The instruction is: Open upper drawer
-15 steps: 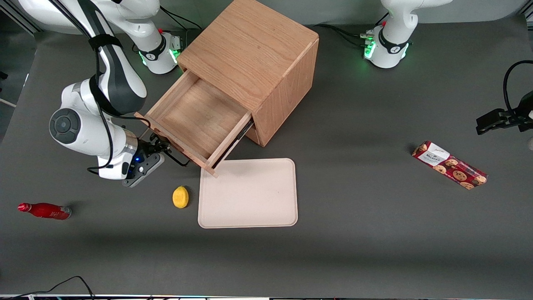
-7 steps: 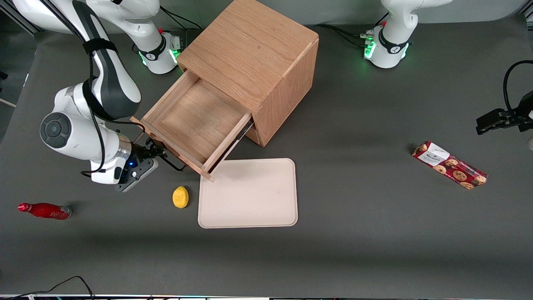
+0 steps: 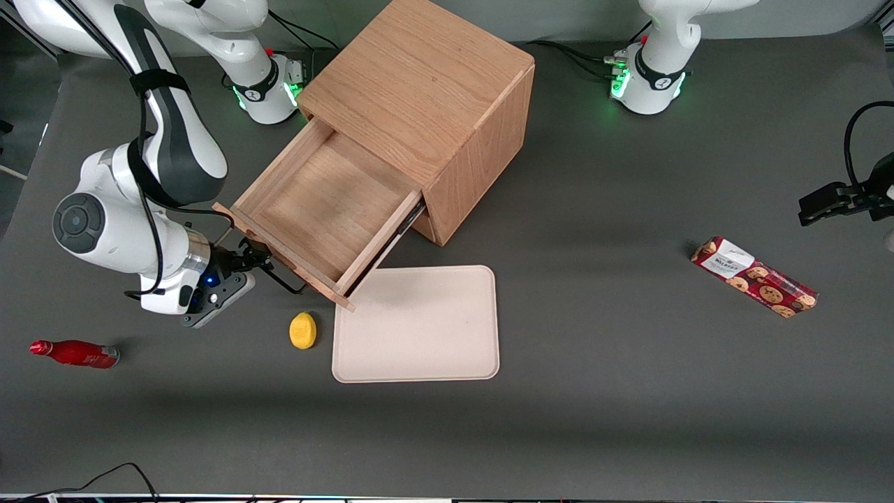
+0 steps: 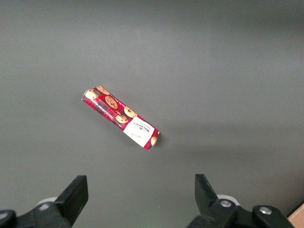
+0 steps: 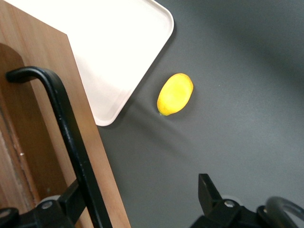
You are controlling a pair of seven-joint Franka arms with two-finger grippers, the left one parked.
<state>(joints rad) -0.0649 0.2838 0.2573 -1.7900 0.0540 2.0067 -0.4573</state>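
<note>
The light oak cabinet [image 3: 426,105] is the landmark here. Its upper drawer [image 3: 328,202] stands pulled well out of the cabinet's front, its wooden inside bare. The black bar handle [image 5: 66,128] runs along the drawer's front panel.

The gripper [image 3: 246,264] sits right in front of that panel, at the handle. In the right wrist view its fingers [image 5: 209,194] are spread apart, with the handle bar running close by one of them; nothing is pinched.

A pale tray [image 3: 416,323] lies on the table nearer the front camera than the cabinet, one corner just beside the drawer's front. A yellow lemon [image 3: 302,330] rests beside the tray.

Toward the working arm's end lies a red bottle [image 3: 74,353]. Toward the parked arm's end lies a red cookie box [image 3: 753,276] with a white label whose writing is too small to read.
</note>
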